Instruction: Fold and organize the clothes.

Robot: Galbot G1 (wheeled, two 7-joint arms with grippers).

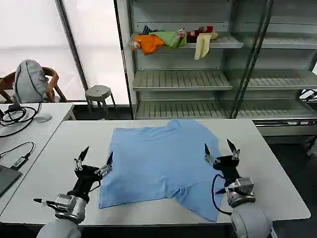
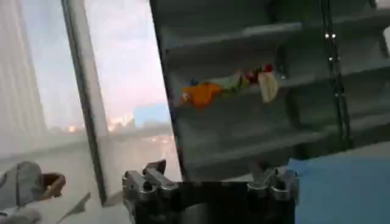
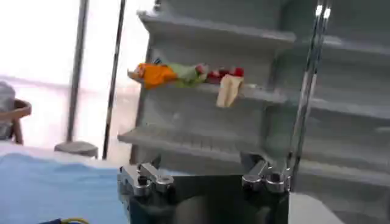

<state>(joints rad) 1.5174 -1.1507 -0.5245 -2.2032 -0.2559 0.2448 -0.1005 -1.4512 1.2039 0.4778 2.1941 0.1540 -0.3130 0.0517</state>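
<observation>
Two grippers sit at opposite sides of a light blue T-shirt [image 1: 161, 161] that lies spread on the white tabletop [image 1: 74, 144]. The shirt is roughly flat, with soft wrinkles, one corner trailing toward the near edge on the robot's right; no lettering shows on the upper side. The left gripper [image 1: 95, 159] is at the shirt's left edge, its fingers [image 1: 82, 155] spread wide and pointing up and away, one tip just at the cloth's border, holding nothing. The right gripper [image 1: 220, 149] is over the shirt's right edge, its fingers [image 1: 233, 147] likewise spread apart and empty. In the left wrist view the blue cloth [image 2: 341, 189] shows beside that gripper's base; in the right wrist view the shirt [image 3: 55, 185] lies beside the other gripper's base. Beyond the tabletop stands a metal shelf unit [image 1: 198, 79], with a heap of orange, green, red and cream garments [image 1: 171, 40] on an upper shelf. A stool [image 1: 98, 92] stands by the window.
</observation>
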